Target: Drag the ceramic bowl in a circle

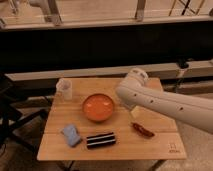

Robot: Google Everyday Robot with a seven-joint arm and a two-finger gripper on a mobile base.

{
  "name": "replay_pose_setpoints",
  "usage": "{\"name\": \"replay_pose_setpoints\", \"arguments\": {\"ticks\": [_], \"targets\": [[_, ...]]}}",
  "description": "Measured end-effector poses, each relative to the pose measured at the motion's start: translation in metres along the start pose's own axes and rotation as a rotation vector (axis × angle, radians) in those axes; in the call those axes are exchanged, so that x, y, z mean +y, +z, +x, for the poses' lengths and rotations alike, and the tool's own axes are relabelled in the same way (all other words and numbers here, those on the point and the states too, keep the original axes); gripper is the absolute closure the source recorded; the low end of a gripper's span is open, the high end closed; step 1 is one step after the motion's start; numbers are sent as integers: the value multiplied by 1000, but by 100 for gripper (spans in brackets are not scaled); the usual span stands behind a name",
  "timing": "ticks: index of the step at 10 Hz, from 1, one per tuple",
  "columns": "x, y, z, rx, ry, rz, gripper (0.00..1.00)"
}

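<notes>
The ceramic bowl [98,107] is round, shallow and glossy orange-red, and sits on the middle of the wooden table [155,142]. My white arm [160,102] reaches in from the right, with its bend to the right of the bowl. My gripper [129,108] hangs under that bend, just right of the bowl's rim and mostly hidden by the arm. It does not touch the bowl.
A clear plastic cup [64,89] stands at the table's back left. A blue sponge [71,135] and a dark striped packet [100,140] lie in front of the bowl. A red chili-like item [142,130] lies front right. A dark chair [12,120] is at the left.
</notes>
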Motion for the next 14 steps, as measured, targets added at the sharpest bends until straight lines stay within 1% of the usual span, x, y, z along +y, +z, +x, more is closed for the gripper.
{"name": "replay_pose_setpoints", "arguments": {"ticks": [3,6,11,14], "targets": [[-9,7,-13,-14,-44,13,20],[-10,10,-12,-20,-84,26,20],[-19,19,-20,-43,-143,47,20],[-19,24,-22,-57,-167,54,20]]}}
